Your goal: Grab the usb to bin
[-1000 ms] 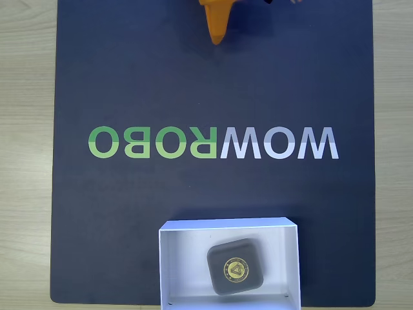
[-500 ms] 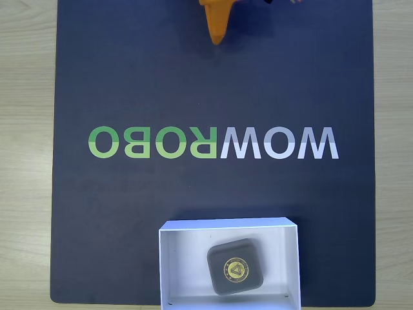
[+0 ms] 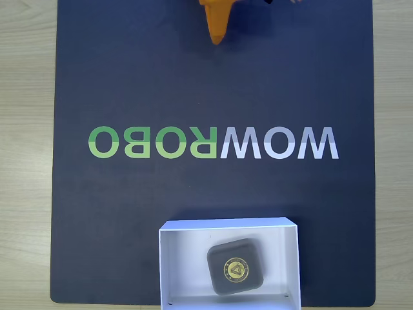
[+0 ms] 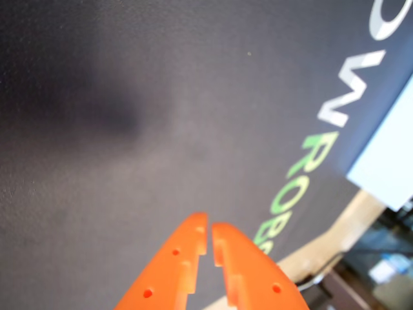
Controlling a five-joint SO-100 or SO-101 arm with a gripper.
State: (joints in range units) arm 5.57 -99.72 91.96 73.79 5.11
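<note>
My gripper (image 3: 217,40) sits at the mat's (image 3: 129,84) top edge in the fixed view, its orange tips pinched together on nothing. The usb (image 3: 235,266) lies flat inside the bin (image 3: 166,258), well apart, straight across the mat at the bottom.

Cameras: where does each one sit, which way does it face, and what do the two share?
Fixed view: above the table, looking straight down at the dark mat, with the usb inside the bin at the bottom edge; the orange gripper pokes in at the top edge.
Wrist view: on the arm, looking along the gripper and down at the mat; its tips nearly meet, holding nothing.
Shared: the mat's lettering, the bin's corner and the gripper.
</note>
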